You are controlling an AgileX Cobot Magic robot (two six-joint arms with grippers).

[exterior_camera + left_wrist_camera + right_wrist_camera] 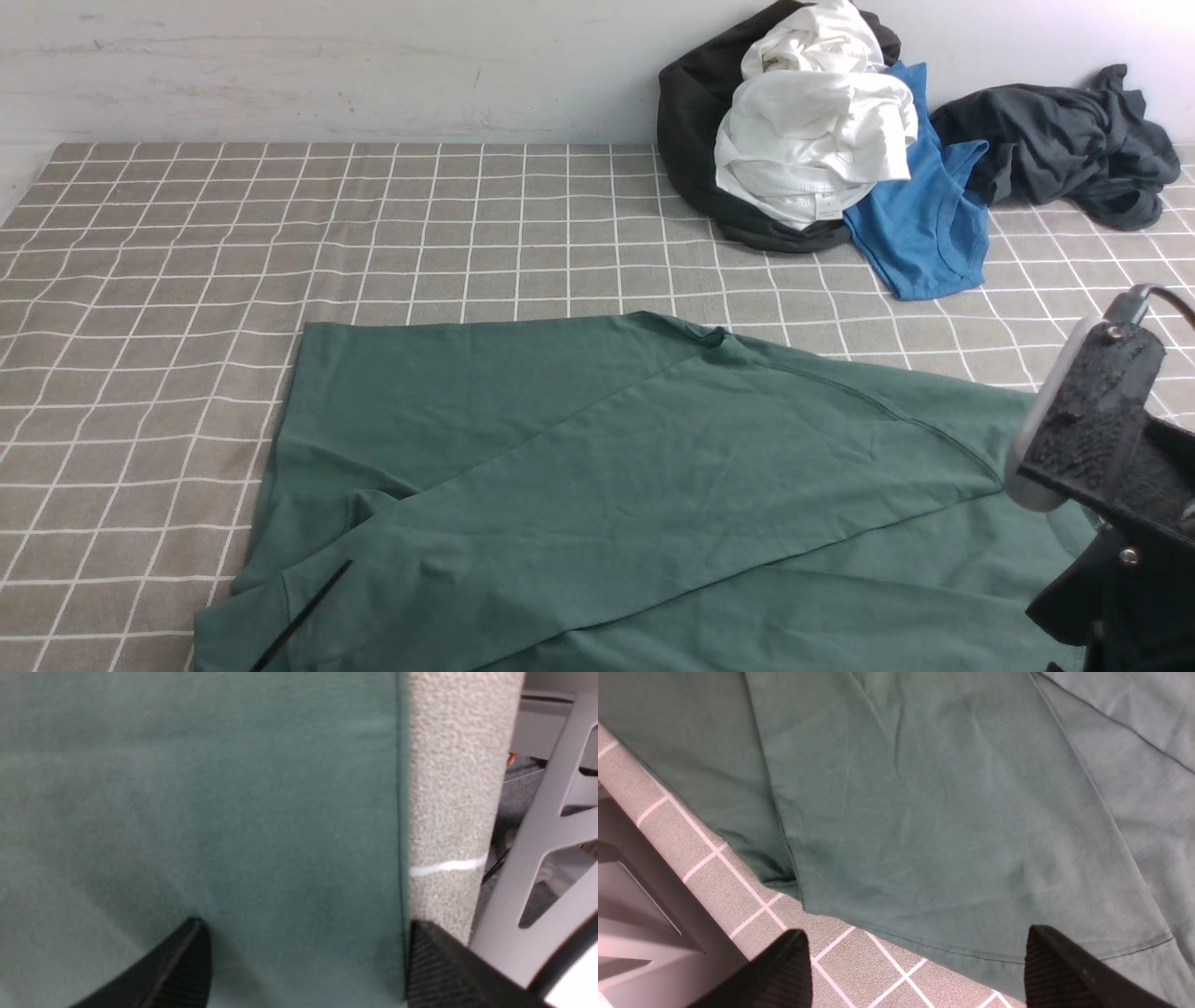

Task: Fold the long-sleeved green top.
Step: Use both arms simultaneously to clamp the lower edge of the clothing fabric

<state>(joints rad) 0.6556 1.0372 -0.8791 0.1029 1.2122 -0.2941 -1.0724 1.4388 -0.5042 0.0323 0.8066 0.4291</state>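
The green long-sleeved top lies flat on the checked tablecloth, with one large layer folded diagonally over the rest. Its near part runs off the bottom of the front view. My left gripper is open close above the green fabric, one finger beside the top's straight edge near the table's rim; the fabric's edge lies between the fingers. My right gripper is open over the stitched hem of the top, holding nothing. The right arm's wrist shows at the front view's right edge.
A clothes pile sits at the back right against the wall: a white garment on a black one, a bright blue top, and a dark grey garment. The table's front edge and a light frame lie beside my left gripper.
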